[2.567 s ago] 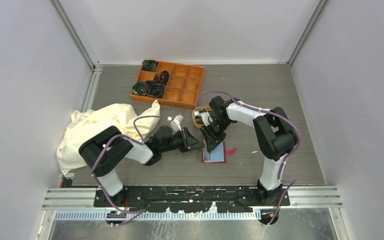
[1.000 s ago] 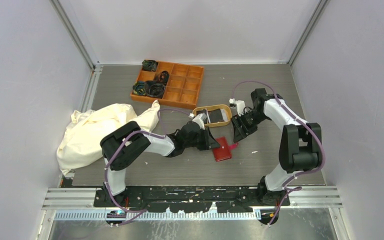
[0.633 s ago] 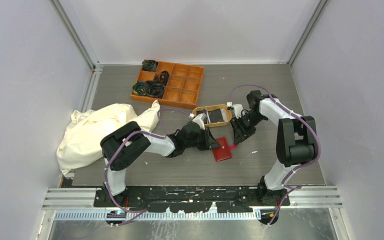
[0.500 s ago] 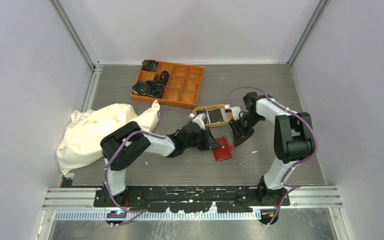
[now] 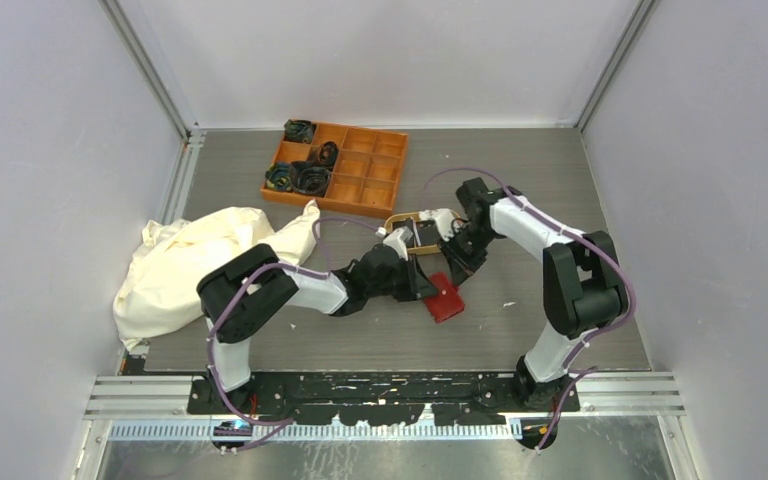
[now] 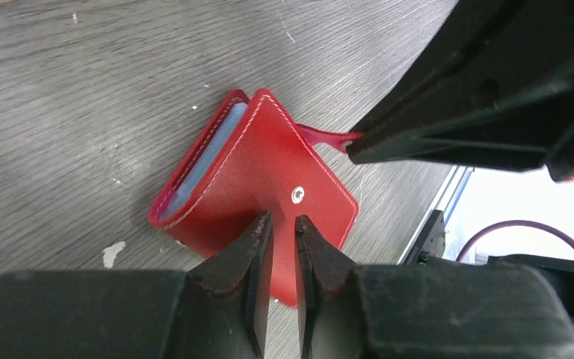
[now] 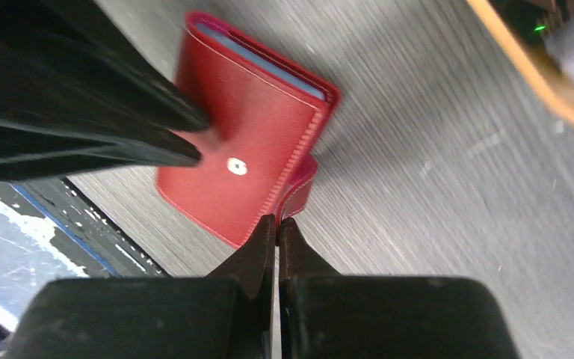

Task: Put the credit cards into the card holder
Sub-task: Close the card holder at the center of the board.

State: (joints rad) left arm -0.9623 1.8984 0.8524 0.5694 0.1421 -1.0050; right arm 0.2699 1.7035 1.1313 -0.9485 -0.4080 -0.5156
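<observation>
Lying folded shut on the grey table [image 5: 550, 170], the card holder [image 5: 445, 302] sits between the two arms, near the front edge and just in front of the tan oval tray [image 5: 407, 217]. Its red cover faces up, with the metal snap stud [image 6: 297, 195] showing. A strip of light-blue pocket [image 6: 202, 168] shows along the open edge on the left side in the left wrist view. The left gripper [image 6: 278, 221] reaches in from the left with its fingers only a narrow slit apart. Their tips rest on the near corner of the cover, and red shows through the slit. Whether they pinch the cover or only press on it cannot be told. The right gripper [image 7: 276, 221] comes in from the opposite side with its fingers clenched together. It is grasping the card holder by the end of its snap tab [image 7: 304, 187], which curls out from the folded edge and runs straight into the fingertips. In the left wrist view that tab [image 6: 321, 136] stretches from the holder to the tip of the right gripper [image 6: 355, 146]. Farther back stands an orange compartment box [image 5: 372, 168], and a cream cloth [image 5: 200, 265] lies bunched at the left. The arms hide most of the tray, so what it holds cannot be made out.
</observation>
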